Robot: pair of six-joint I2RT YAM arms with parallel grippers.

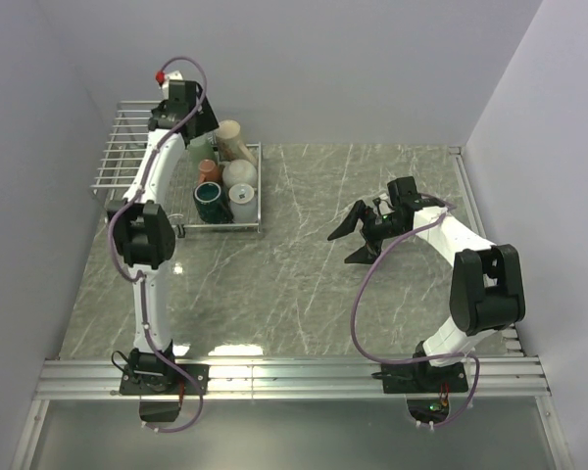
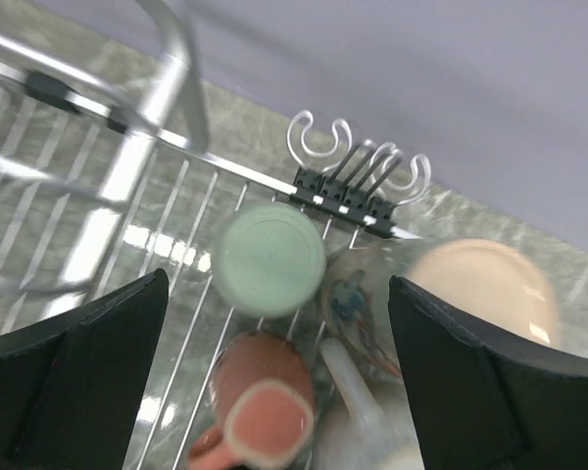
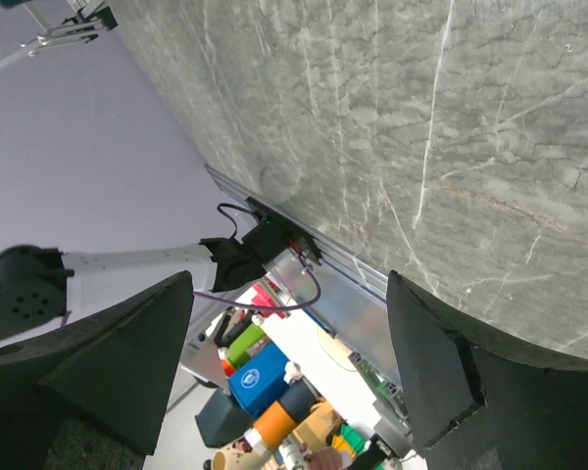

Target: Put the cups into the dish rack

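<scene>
Our left claw (image 2: 276, 284) has its two fingers spread wide apart, with nothing held between them. Right under it sits the pale green mug (image 2: 269, 257), turned bottom up on the wires of the dish rack (image 2: 127, 166). Just beside that mug is the small orange-red mug (image 2: 260, 401). The tall beige mug (image 2: 480, 284) is near the rack's rim and stands upside down. From above we also see the dark green mug (image 1: 211, 201), a round cream-white mug (image 1: 240, 174) and one more pale mug (image 1: 243, 203), all inside the rack. Our right claw (image 1: 365, 230) hangs over the stone table (image 1: 304, 284), well apart from the rack, with its fingers apart and empty. We think we count six mugs in the rack and we see none on the table, so the loading looks done. All that seems left is to lift the left claw away without bumping a mug.
</scene>
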